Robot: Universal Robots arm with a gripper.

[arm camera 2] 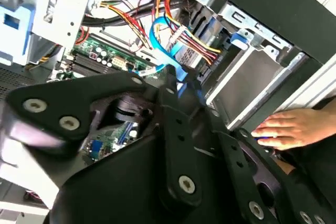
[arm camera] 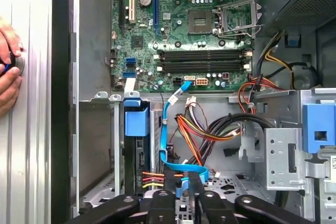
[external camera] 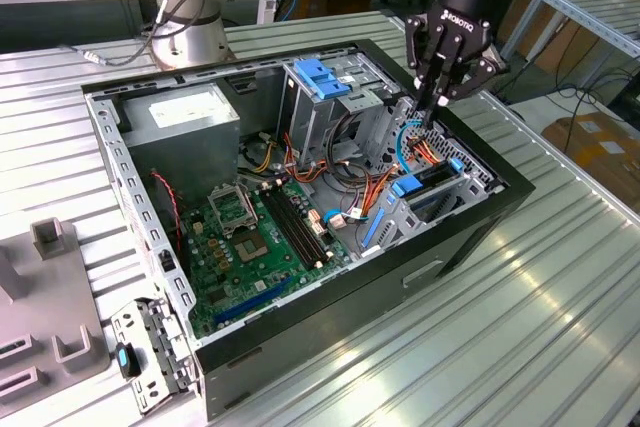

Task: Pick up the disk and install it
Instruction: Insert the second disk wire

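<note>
Disk (external camera: 432,177) sits edge-up in the drive bay at the front corner of the case, on the exterior view's right. Its blue carrier rail is at the top of the slot. In the first wrist view the disk (arm camera: 135,124) shows as a blue tab over a dark edge inside the bay.

Ribbed metal table (external camera: 560,317) carries everything. The open black computer case (external camera: 470,237) lies on its side on the table with its interior facing up. The robot arm (external camera: 200,7) base stands behind the case.

A grey fixture block (external camera: 50,317) rests on the table at the exterior view's left, apart from the case.

Inside the case:
- The green motherboard (external camera: 250,237) covers the floor.
- The large grey box with a white sticker (external camera: 185,117) is in the far corner.
- The tall grey cage with a blue handle (external camera: 320,82) stands between that box and the disk bay.

Gripper (external camera: 437,105) points down into the case, just behind the disk bay and right at the blue flat cable (external camera: 405,142). In the first wrist view the gripper (arm camera: 182,184) is over that cable (arm camera: 167,129). The gripper is nearly closed; cannot tell whether it is pinching the cable. It is not on the disk.

A person's hand (arm camera: 8,66) rests on the table outside the case wall. It also shows in the second wrist view (arm camera 2: 289,129).
</note>
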